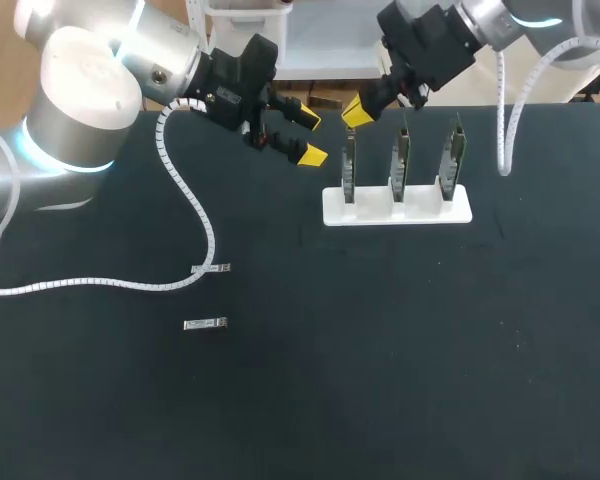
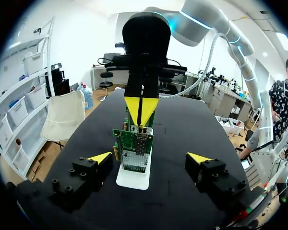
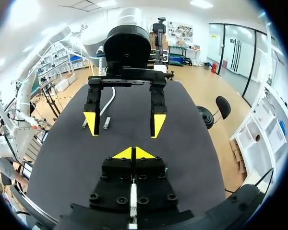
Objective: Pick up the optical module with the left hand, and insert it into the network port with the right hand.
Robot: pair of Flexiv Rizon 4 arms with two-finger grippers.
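Note:
Two small silver optical modules lie on the black table, one (image 1: 212,268) beside the cable, the other (image 1: 205,323) nearer the front; the right wrist view shows them (image 3: 85,123) (image 3: 106,123) beyond both grippers. Neither is touched. My left gripper (image 1: 309,135) (image 2: 150,158) hangs open and empty above the back of the table, left of the boards. Facing it, my right gripper (image 1: 355,112) (image 3: 133,153) is shut, tips together, above the leftmost green board (image 1: 349,170). In the left wrist view the boards (image 2: 133,151) stand ahead of the open fingers, with the right gripper (image 2: 140,111) over them.
A white holder (image 1: 420,212) at the back carries three upright green boards in a row. A white ribbed cable (image 1: 190,200) trails from my left arm across the table's left half, passing near the farther module.

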